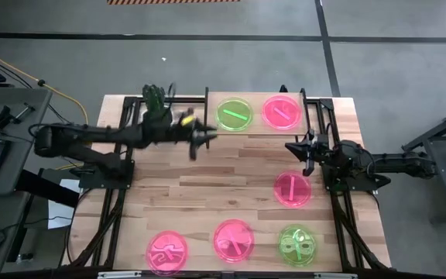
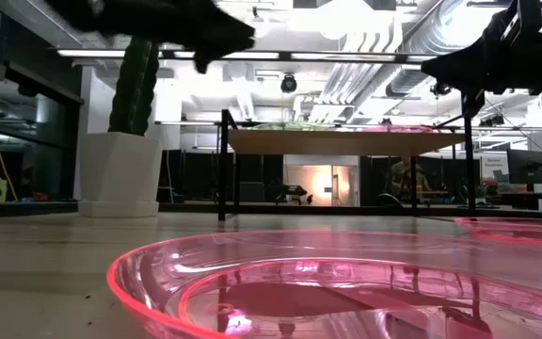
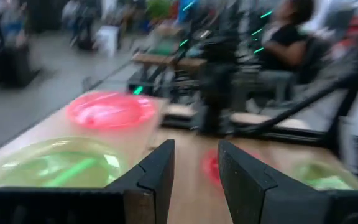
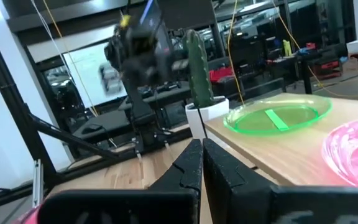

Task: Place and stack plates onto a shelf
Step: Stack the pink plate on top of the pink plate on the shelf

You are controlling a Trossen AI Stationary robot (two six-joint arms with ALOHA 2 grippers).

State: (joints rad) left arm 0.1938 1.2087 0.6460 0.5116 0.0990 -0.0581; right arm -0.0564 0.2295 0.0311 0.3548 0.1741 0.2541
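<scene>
The left gripper (image 1: 204, 139), fingers spread and empty, hovers just beside the shelf (image 1: 258, 128), which carries a green plate (image 1: 234, 115) and a pink plate (image 1: 281, 111) side by side. The right gripper (image 1: 297, 149), fingers pressed together, hangs near the shelf's other end. Four more plates lie on the table (image 1: 169, 194), the nearest cut off in the low view.

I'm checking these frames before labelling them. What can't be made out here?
- Low view: the plates on the shelf barely show; the board is seen edge-on.
- Low view: the near pink plate is cut off by the bottom edge.
- Left wrist view: a person beyond the table is blurred.
- High view: the marks on the front green plate are too small to read.
</scene>
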